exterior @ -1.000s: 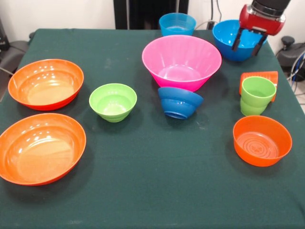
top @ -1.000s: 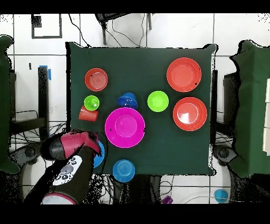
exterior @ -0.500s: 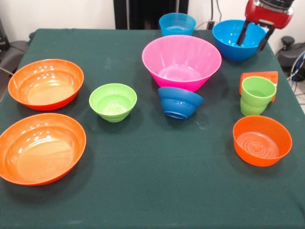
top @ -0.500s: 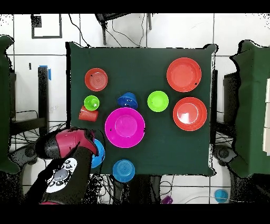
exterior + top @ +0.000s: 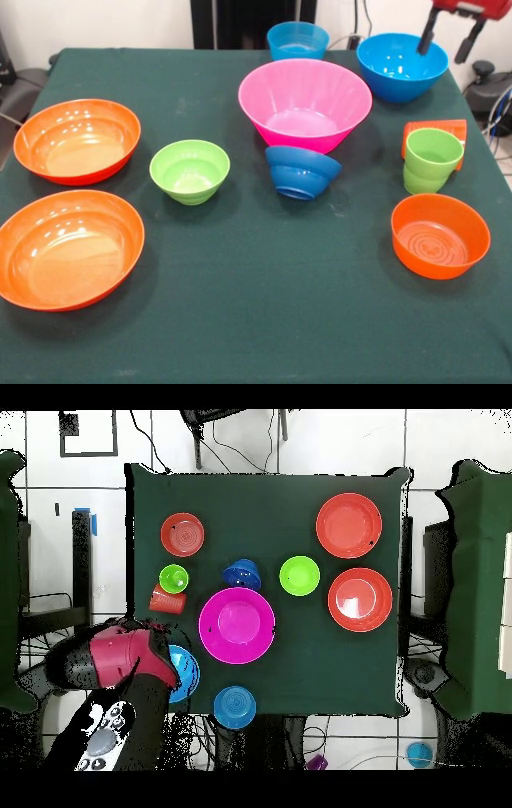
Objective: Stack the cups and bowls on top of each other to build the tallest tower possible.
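Our red-and-black gripper [image 5: 448, 38] hangs spread and empty above the wide sky-blue plastic bowl [image 5: 402, 66] at the table's corner; we should keep rising away from it, leaving it where it stands.

The claw [image 5: 450, 36] is cut off by the top edge in the front view — only two dark fingers [image 5: 427, 38] and a sliver of red housing show, spread with nothing between them. From overhead the arm's red and black bulk covers the claw entirely and hides the left part of a sky blue bowl [image 5: 187, 672]. The orange cup [image 5: 436, 128] lies mostly hidden behind the lime green cup [image 5: 430, 160] in the front view. The near corners of the bench [image 5: 264, 320] run out of the picture — its front edge cannot be seen.
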### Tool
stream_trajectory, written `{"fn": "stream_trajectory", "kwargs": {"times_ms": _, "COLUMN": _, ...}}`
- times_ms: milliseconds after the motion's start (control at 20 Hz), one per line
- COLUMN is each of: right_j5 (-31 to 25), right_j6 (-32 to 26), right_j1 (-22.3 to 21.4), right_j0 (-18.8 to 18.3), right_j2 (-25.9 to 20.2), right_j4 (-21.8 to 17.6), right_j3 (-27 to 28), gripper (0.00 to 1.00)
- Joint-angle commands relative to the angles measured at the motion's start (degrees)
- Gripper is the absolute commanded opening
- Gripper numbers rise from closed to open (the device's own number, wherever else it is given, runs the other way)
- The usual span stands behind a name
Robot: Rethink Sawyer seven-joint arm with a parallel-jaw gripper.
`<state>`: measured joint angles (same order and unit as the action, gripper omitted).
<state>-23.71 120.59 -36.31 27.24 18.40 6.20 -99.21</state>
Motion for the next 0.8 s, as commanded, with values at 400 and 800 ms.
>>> {"fn": "stream_trajectory", "kwargs": {"times_ms": 400, "right_j5": 3.5, "right_j6": 9.2, "right_j1": -0.3, "right_j0": 6.8, "right_j2": 1.8, "right_j4": -2.7, "right_j3": -4.2, "gripper": 1.00}}
{"fn": "stream_trajectory", "kwargs": {"times_ms": 800, "right_j5": 6.9, "right_j6": 8.6, "right_j1": -0.5, "right_j0": 5.8, "right_j2": -0.2, "right_j4": -1.3, "right_j3": -7.4, "gripper": 1.00}}
